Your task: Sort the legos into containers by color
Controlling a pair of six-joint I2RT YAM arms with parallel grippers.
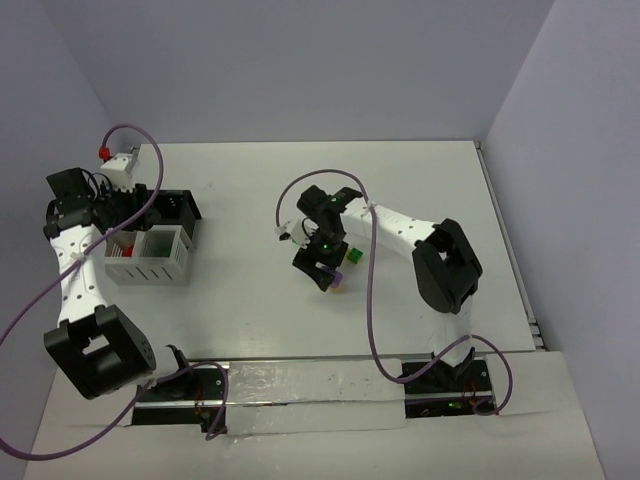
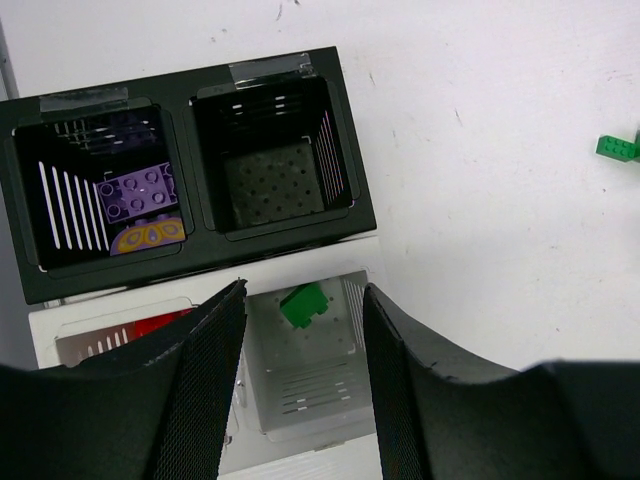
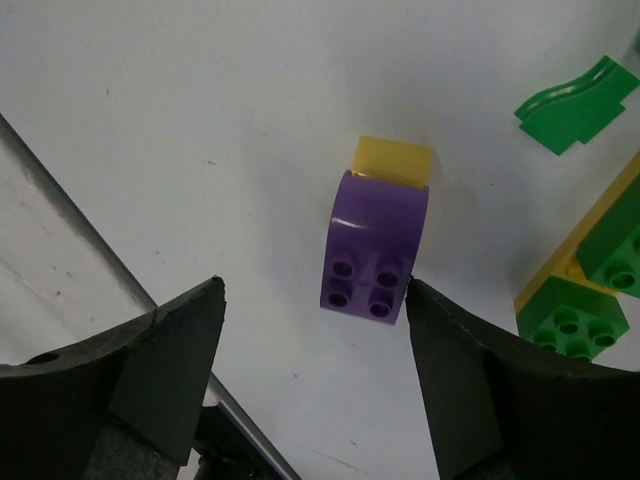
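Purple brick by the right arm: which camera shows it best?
The right wrist view. There the purple brick fills the middle, between the right pincer's fingers, with a yellow piece at its far end. The top view shows it only as a small purple speck beside that pincer. The left wrist view misses it.

From high behind, looking down; close wrist views, left over the containers, right over a purple lego, both spots shared overhead
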